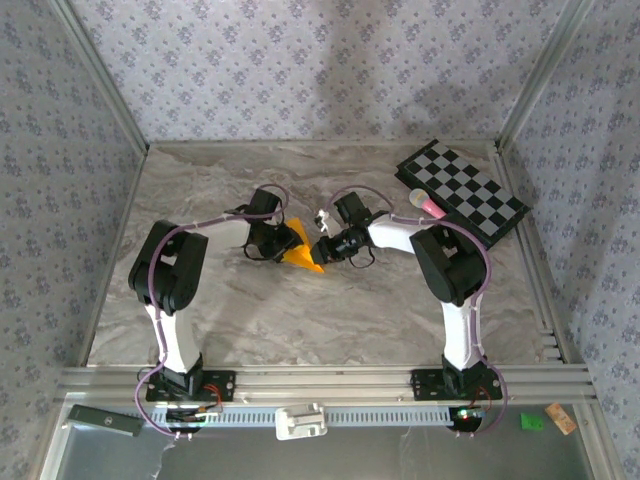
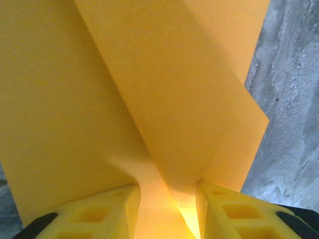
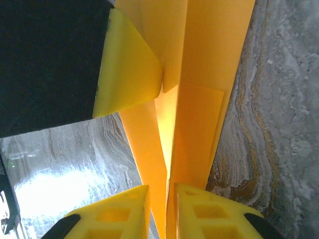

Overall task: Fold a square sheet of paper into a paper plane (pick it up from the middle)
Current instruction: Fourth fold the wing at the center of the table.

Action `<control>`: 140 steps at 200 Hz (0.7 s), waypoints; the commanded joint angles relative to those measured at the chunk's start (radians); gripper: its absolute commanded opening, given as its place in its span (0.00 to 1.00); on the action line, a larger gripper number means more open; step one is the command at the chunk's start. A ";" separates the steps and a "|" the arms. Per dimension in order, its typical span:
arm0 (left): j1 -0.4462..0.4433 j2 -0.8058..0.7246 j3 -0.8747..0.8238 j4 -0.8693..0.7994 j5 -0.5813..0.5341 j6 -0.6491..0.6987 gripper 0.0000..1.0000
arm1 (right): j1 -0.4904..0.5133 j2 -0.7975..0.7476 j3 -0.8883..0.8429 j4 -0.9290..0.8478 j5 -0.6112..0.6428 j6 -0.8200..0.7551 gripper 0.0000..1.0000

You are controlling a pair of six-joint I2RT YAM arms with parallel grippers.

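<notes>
The orange-yellow sheet of paper (image 1: pixel 303 252) is folded into a narrow pointed shape with a centre crease and lies on the middle of the marble table. My left gripper (image 1: pixel 285 238) is part open over it at the left and my right gripper (image 1: pixel 325 248) is closing on it from the right. In the left wrist view the paper (image 2: pixel 164 89) spreads upward in two folded flaps from between the left gripper (image 2: pixel 168 209), whose jaws are part open over the bunched layers. In the right wrist view the right gripper (image 3: pixel 162 211) is closing on the paper's (image 3: pixel 199 114) lower end. A left fingertip (image 3: pixel 127 69) is beside it higher up.
A black-and-white checkered board (image 1: pixel 462 190) lies at the back right with a pink-tipped stick (image 1: pixel 428 205) at its near edge. Metal frame posts and patterned walls close the table's sides and back. Bare marble (image 1: pixel 300 320) stretches between the arms' bases.
</notes>
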 commanded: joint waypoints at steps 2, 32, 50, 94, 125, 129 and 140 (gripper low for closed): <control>-0.005 0.062 -0.016 -0.119 -0.035 -0.010 0.37 | 0.004 0.019 0.011 -0.027 0.002 -0.021 0.20; -0.005 0.065 -0.015 -0.122 -0.033 -0.011 0.37 | 0.000 0.031 0.010 -0.024 0.001 -0.015 0.18; -0.005 0.065 -0.014 -0.123 -0.033 -0.010 0.37 | -0.005 0.037 0.007 -0.020 -0.005 -0.011 0.15; -0.005 0.056 -0.003 -0.122 -0.029 -0.007 0.37 | -0.015 0.051 -0.001 -0.010 -0.027 0.003 0.08; -0.001 0.031 0.026 -0.097 0.000 -0.001 0.39 | -0.024 0.057 -0.019 0.009 -0.044 0.015 0.06; -0.001 0.026 0.031 -0.094 0.005 0.001 0.40 | -0.026 0.059 -0.020 0.011 -0.046 0.017 0.06; 0.004 0.009 0.048 -0.083 0.015 0.008 0.41 | -0.030 0.061 -0.023 0.015 -0.050 0.021 0.06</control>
